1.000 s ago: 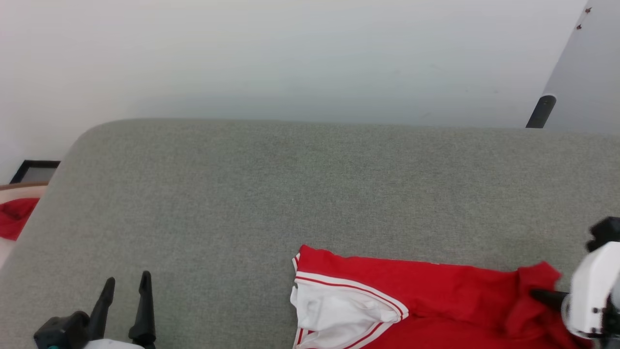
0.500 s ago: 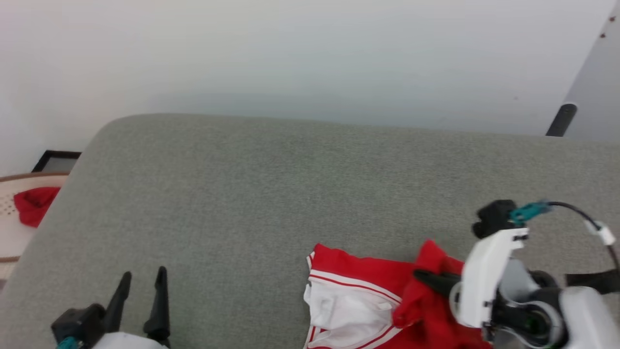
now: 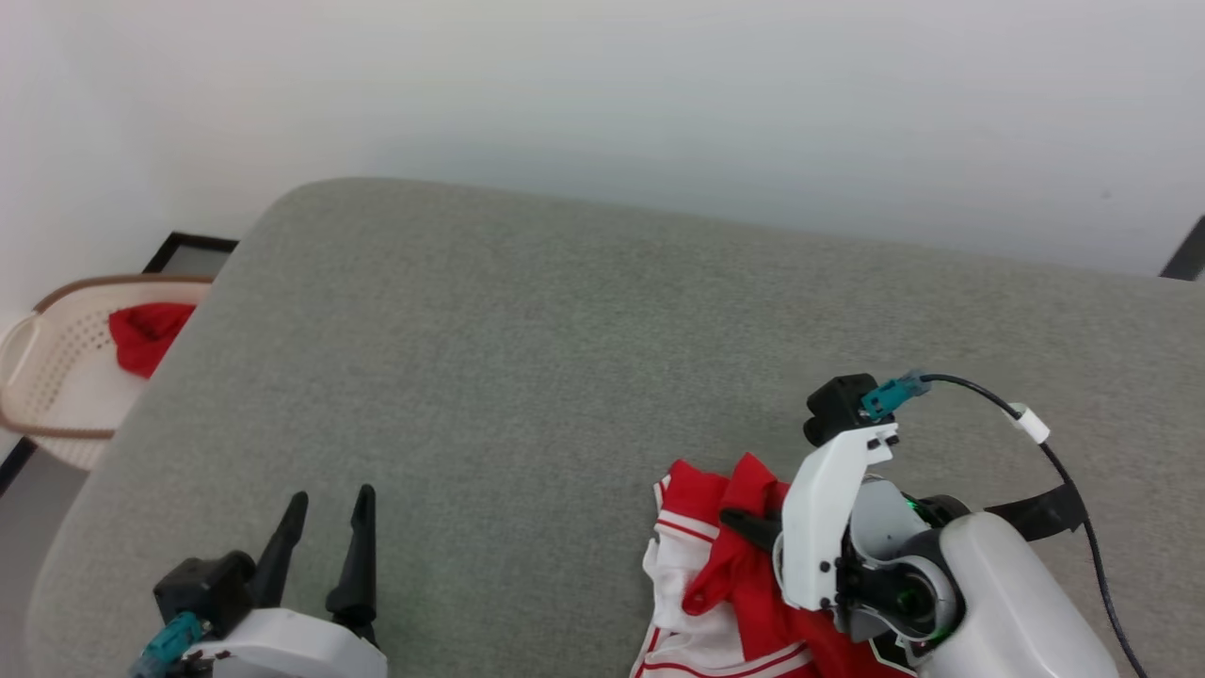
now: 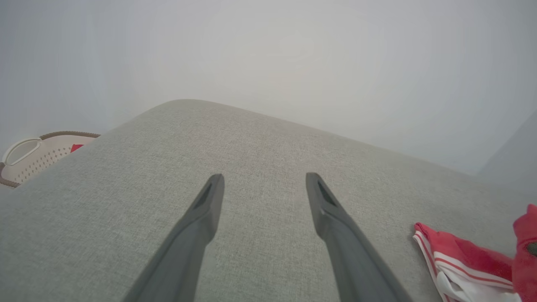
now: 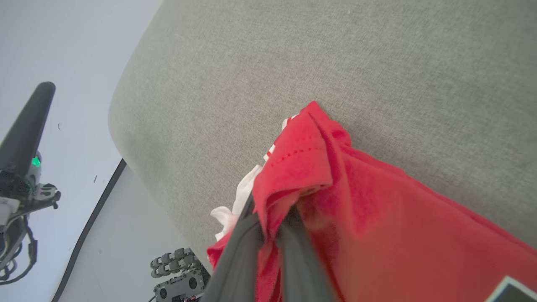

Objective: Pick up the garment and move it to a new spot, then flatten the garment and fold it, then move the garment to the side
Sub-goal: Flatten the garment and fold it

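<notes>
Landmark: the grey cushion [image 3: 565,358], a broad woven pad with a rounded far-left corner, set against a pale wall.
Basket: a cream perforated basket [image 3: 19,353] with a brown rim stands off the cushion's left edge, lower than its top.
Plain red cloth: the plain red cloth [image 3: 146,331] lies crumpled inside the basket, on the side nearest the cushion.
Left gripper: the left gripper [image 3: 332,493] is over the cushion's near-left part. Its two dark fingers are spread wide with nothing between them and bare grey fabric beneath. It is well apart from the garment.
Garment, place: the garment [image 3: 730,574] sits at the cushion's near edge, right of the middle, bunched into a heap rather than spread flat.
Garment, look: the body is bright red. A white sleeve [image 3: 664,589] spills out at the heap's left. The striped trim [image 3: 692,527], thin red and white lines, borders that sleeve. In the right wrist view a dotted stitch line runs along the raised red fold.
Raised fold: a peak of red cloth stands above the rest of the heap, towards the cushion's middle.
Right gripper: the right gripper [image 3: 739,521] is over the cushion's near-right part. Its fingers are clenched on that red fold, and one of them lies bare on top of the cloth.
Cable: a black cable [image 3: 988,405] with a teal plug arcs from the right wrist above the cushion's right part.
</notes>
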Tool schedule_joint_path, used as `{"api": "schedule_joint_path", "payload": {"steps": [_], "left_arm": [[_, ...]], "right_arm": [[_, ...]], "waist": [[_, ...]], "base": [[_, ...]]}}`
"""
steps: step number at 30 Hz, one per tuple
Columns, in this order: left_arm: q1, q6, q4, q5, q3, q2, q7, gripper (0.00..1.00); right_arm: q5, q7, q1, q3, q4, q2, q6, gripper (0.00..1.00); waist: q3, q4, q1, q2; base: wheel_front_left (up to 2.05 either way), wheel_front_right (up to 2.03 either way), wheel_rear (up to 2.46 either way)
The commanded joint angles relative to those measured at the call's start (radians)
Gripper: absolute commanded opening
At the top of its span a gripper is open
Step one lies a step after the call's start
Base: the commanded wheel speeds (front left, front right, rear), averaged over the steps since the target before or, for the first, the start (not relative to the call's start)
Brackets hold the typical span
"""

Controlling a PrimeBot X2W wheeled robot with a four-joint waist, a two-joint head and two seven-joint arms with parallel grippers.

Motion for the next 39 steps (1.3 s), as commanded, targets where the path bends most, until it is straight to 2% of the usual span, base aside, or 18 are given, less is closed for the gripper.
{"api": "schedule_joint_path", "payload": {"steps": [1,4,6,7,11,17,25,33,39], "left_arm": [[-0.012,-0.003,0.007,0.004,-0.002,-0.003,-0.005,1.0],[-0.02,-0.009,0.02,0.004,-0.007,-0.007,-0.006,1.0],[-0.024,-0.009,0.028,0.004,-0.007,-0.009,-0.008,1.0],[-0.026,-0.01,0.031,0.005,-0.006,-0.009,-0.009,1.0],[-0.019,-0.009,0.039,0.007,0.006,-0.001,-0.011,1.0],[0.0,-0.001,0.032,0.012,0.023,0.007,-0.012,1.0],[0.027,0.008,0.009,0.022,0.041,0.02,-0.014,1.0],[0.057,0.014,-0.024,0.035,0.054,0.033,-0.013,1.0],[0.073,0.011,-0.036,0.047,0.061,0.03,-0.013,1.0]], "right_arm": [[0.002,-0.021,-0.02,0.009,0.024,0.003,-0.001,0.0],[0.014,-0.054,-0.052,0.054,0.093,0.004,-0.001,0.0],[0.009,-0.078,-0.074,0.079,0.132,0.004,-0.001,0.45],[0.011,-0.09,-0.084,0.092,0.147,0.004,-0.001,1.0],[0.049,-0.108,-0.109,0.128,0.182,0.004,-0.001,1.0],[0.09,-0.128,-0.124,0.149,0.157,-0.01,-0.001,1.0],[0.125,-0.182,-0.075,0.179,0.004,-0.131,-0.001,1.0],[0.063,-0.37,-0.011,0.179,-0.133,-0.279,-0.001,1.0],[-0.016,-0.571,0.047,0.142,-0.163,-0.348,-0.001,1.0]], "waist": [[0.013,0.016,0.0,0.0],[0.016,0.022,0.0,0.0],[0.017,0.024,0.0,0.0],[0.017,0.024,0.0,0.0],[0.009,0.009,0.0,0.0],[-0.007,-0.026,0.0,0.0],[-0.03,-0.097,0.0,0.0],[-0.04,-0.189,0.0,0.0],[-0.044,-0.251,0.0,0.0]], "base": [[0.0,0.0,0.0],[0.0,0.0,0.0],[0.0,0.0,0.0],[0.0,0.0,0.0],[0.0,0.0,0.0],[0.0,0.0,0.0],[0.0,0.0,0.0],[0.0,0.0,0.0],[0.0,0.0,0.0]]}}
